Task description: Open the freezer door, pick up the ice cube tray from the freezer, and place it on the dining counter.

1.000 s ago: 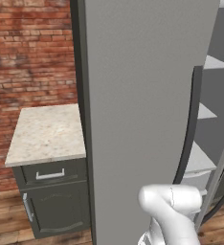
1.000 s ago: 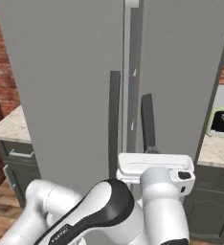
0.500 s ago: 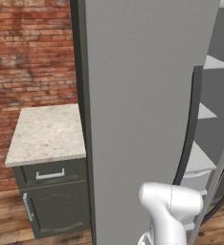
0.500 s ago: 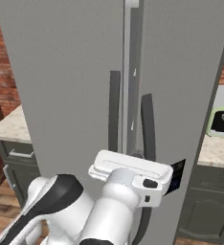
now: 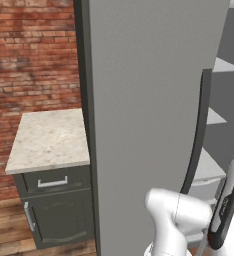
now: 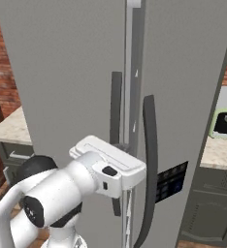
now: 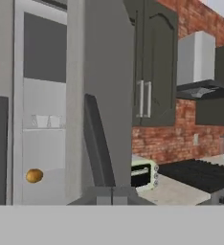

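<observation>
Off the freezer door's long dark handle [image 6: 116, 104], the gripper is at the gap beside the door's edge. The white hand is clear of the bar, and the fingers are shut with no handle between them. The door stands ajar: a narrow gap runs down its handle-side edge, and past that edge the left base view shows light grey shelves [image 5: 209, 167] inside the freezer.

The door should behave as a stiff, fairly heavy hinged slab that moves only along its arc. The handle looks smooth and slightly bowed, so a grip around its middle, pulled along the swing, seems least likely to slip.

Through the gap the hand view shows a small pale object [image 7: 42, 120] on a shelf. It may be the ice cube tray, but it is too small to tell. A round orange item [image 7: 34, 175] lies lower down.

Just beyond the gap is the neighbouring door [image 6: 183, 82], which has no dispenser panel. On the neighbouring door's far side stands a small stone-topped cabinet [image 5: 49, 140].
</observation>
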Available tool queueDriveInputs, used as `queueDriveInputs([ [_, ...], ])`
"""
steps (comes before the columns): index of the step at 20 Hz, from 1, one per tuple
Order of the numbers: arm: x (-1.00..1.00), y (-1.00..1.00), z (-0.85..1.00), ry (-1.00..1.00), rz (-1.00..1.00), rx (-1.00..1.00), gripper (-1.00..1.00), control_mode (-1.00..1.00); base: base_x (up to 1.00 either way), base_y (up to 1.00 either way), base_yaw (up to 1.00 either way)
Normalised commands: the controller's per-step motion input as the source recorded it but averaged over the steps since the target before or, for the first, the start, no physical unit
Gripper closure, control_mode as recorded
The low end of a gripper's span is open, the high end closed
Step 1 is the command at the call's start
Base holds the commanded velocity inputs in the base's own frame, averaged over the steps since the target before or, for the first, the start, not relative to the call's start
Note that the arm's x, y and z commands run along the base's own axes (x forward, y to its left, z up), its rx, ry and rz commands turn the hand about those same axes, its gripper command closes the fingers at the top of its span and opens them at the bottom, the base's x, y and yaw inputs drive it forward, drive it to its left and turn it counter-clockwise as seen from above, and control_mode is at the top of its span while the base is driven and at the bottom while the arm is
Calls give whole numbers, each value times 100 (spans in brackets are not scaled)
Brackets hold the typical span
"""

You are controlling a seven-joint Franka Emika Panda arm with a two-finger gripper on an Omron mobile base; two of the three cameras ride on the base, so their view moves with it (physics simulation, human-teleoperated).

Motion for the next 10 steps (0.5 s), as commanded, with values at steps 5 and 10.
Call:
queueDriveInputs([
  [5,17,13,15,0,-20,0,100,-100,0,0,0],
  [10,20,18,2,0,-15,0,100,-100,0,0,0],
])
